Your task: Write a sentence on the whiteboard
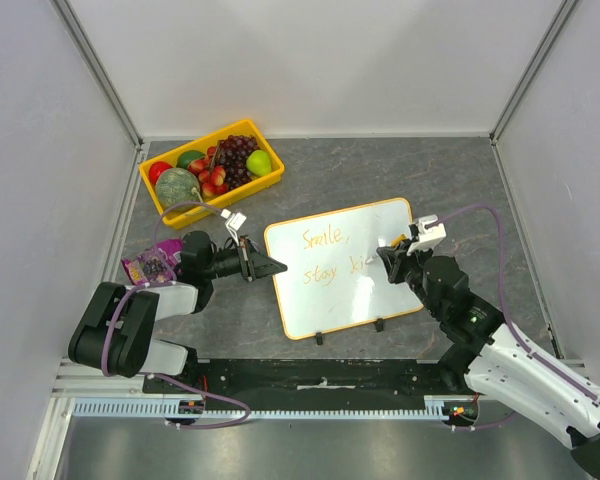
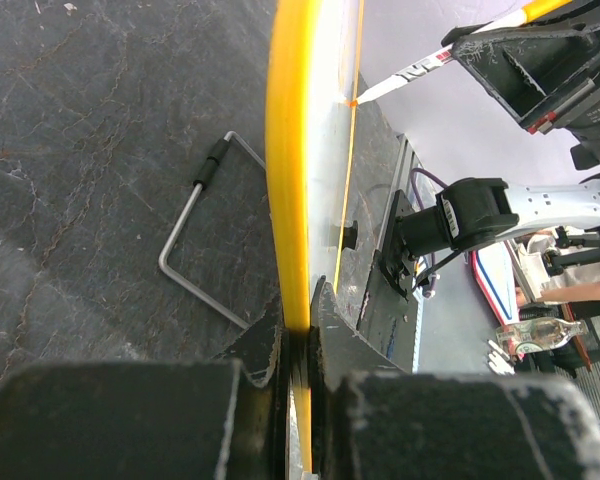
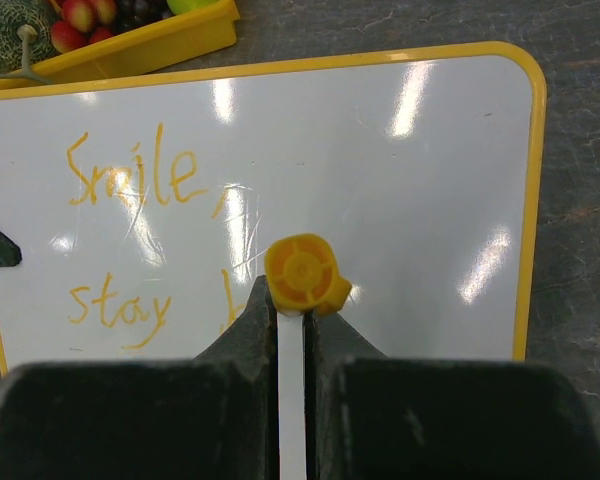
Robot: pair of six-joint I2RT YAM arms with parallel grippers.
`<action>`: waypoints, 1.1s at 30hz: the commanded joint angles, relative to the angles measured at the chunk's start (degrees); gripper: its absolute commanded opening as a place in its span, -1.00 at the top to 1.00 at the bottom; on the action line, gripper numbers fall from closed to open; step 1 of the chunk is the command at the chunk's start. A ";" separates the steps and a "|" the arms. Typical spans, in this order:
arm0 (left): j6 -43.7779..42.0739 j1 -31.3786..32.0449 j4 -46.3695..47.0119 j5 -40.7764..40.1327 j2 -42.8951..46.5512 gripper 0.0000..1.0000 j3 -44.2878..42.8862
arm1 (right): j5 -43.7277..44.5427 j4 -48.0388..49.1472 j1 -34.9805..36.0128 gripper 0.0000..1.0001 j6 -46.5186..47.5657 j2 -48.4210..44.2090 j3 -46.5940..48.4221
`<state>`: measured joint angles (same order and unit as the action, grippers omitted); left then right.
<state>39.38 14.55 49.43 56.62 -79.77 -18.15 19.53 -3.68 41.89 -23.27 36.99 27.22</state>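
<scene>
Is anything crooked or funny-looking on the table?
Yes. The whiteboard sits crooked, its edges slanting against those of the table, and the left pincer pinches its left rim. The sentence slopes with it and looks unfinished just past "stay", where the right pincer holds the marker. Nothing looks spilled or broken.

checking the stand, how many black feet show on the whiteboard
2: left foot and right foot, both on the near edge of the whiteboard. Others may be hidden beneath.
</scene>
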 commanded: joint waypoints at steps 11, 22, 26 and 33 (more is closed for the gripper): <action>-10.02 1.19 -3.64 -0.72 -1.27 0.96 0.66 | -2.30 -4.93 -0.05 1.00 -2.13 -2.28 -2.96; -10.02 1.19 -3.55 -0.81 -1.36 0.96 0.66 | 0.59 -2.12 -0.05 1.00 -0.47 -0.08 0.28; -10.02 1.19 -3.64 -0.90 -1.18 0.96 0.75 | 1.74 -1.06 -0.05 1.00 0.24 1.15 1.60; -9.93 1.19 -3.64 -0.90 -1.18 0.96 0.75 | 3.59 -0.71 -0.14 1.00 0.86 1.59 2.92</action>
<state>39.38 14.55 49.41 56.62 -79.79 -18.15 18.90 -5.23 41.91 -24.34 38.28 27.88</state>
